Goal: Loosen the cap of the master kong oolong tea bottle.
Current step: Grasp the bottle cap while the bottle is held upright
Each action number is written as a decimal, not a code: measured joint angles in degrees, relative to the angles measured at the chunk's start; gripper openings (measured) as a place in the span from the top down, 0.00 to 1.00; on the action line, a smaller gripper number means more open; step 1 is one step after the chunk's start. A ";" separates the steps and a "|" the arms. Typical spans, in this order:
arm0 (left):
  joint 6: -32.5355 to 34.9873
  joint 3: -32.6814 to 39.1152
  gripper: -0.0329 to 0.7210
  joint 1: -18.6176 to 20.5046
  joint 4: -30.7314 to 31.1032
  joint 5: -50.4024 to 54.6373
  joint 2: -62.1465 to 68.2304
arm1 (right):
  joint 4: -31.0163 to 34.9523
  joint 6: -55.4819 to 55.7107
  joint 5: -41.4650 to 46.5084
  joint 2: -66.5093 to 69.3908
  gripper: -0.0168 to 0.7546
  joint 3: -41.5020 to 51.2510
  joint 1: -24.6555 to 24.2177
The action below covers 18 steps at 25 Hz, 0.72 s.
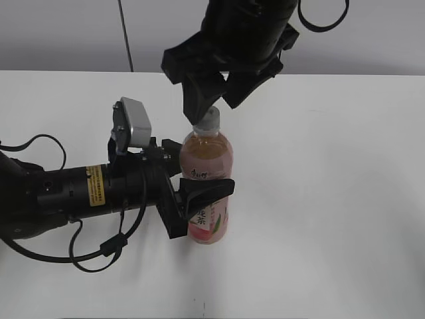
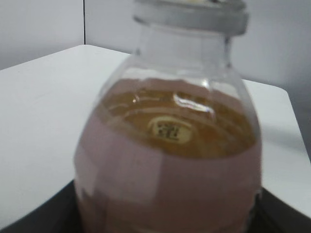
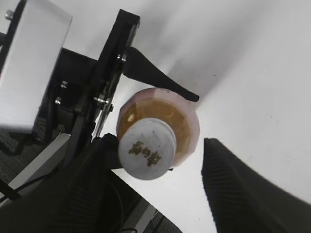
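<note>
The master kong oolong tea bottle [image 1: 207, 159] stands upright on the white table, with pale amber tea and a pink label. My left gripper [image 1: 202, 171] comes in from the left and is shut on the bottle's body; in the left wrist view the bottle [image 2: 170, 160] fills the frame between the dark fingers [image 2: 29, 218]. The white cap [image 1: 208, 120] sits on the neck. From above, my right gripper [image 1: 214, 106] stands open astride the cap. In the right wrist view the cap [image 3: 146, 149] lies close to the left finger [image 3: 73, 194], with a clear gap to the other.
The white table [image 1: 332, 199] runs back to a grey wall. The left arm's silver camera box [image 1: 136, 123] rises just left of the bottle. Black cables [image 1: 99, 249] loop on the table at the near left.
</note>
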 joint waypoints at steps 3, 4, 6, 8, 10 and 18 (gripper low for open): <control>0.00 0.00 0.38 0.00 0.00 0.00 0.00 | 0.00 0.01 0.01 0.15 0.37 0.29 0.00; 0.00 0.00 0.38 0.00 0.00 0.00 0.00 | 0.00 0.06 0.01 0.32 0.37 0.29 0.00; 0.00 0.00 0.38 0.00 0.00 0.00 0.00 | 0.00 0.06 0.06 0.94 0.37 0.29 0.00; 0.00 0.00 0.38 0.00 0.00 0.00 0.00 | 0.00 0.00 0.06 1.98 0.37 0.29 0.00; 0.00 0.00 0.38 0.00 0.00 0.00 0.00 | 0.00 -0.23 0.06 2.84 0.37 0.29 0.00; -0.05 0.00 0.38 0.00 0.00 0.00 0.00 | 0.12 -0.48 0.12 3.07 0.56 -1.66 0.16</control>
